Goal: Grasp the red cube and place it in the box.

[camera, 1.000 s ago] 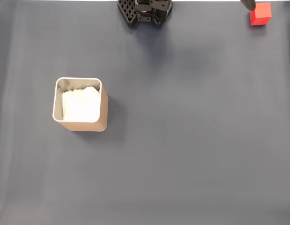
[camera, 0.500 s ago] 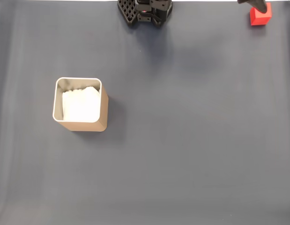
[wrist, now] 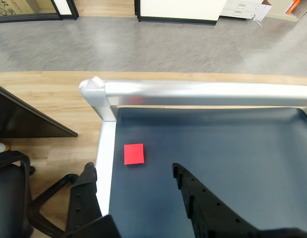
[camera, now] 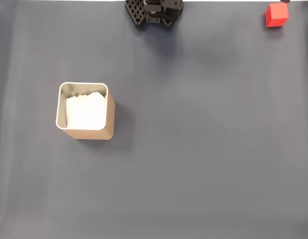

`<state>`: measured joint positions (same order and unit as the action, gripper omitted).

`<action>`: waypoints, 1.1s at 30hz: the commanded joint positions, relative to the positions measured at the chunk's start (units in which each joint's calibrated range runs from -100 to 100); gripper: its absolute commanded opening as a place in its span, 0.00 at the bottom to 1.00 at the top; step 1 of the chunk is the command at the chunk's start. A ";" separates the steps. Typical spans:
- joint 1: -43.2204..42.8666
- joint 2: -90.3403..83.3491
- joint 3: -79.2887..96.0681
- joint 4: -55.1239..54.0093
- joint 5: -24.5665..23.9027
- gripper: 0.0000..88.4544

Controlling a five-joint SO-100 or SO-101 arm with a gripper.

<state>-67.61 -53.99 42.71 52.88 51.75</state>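
The red cube (camera: 276, 15) lies on the dark mat at the far top right corner of the fixed view, far from the box. The box (camera: 110, 117) is tan with a pale rim and white lining, and it stands upright left of centre. In the wrist view, my gripper (wrist: 133, 172) hangs open above the mat. The red cube (wrist: 134, 153) shows just beyond the gap between the two black fingertips, untouched, close to the table's left rim.
The arm's black base (camera: 154, 10) sits at the top middle of the fixed view. In the wrist view a silver table rim (wrist: 193, 93) runs just past the cube, with wood floor and an office chair (wrist: 14, 188) beyond the left edge.
The dark gripper tip that overlapped the cube at the top edge of the fixed view has slid up out of that view. The cube and the box have not moved.
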 commanded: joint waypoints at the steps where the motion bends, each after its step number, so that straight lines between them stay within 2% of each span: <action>1: -0.73 -1.61 0.86 -2.45 -0.63 0.43; 13: 0.83 -8.36 11.98 -6.80 -1.61 0.43; 22: 1.40 -6.20 13.71 -10.17 -2.54 0.43; 33: 0.97 -9.66 20.91 -9.67 -4.69 0.43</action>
<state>-66.33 -61.12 63.39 43.62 47.40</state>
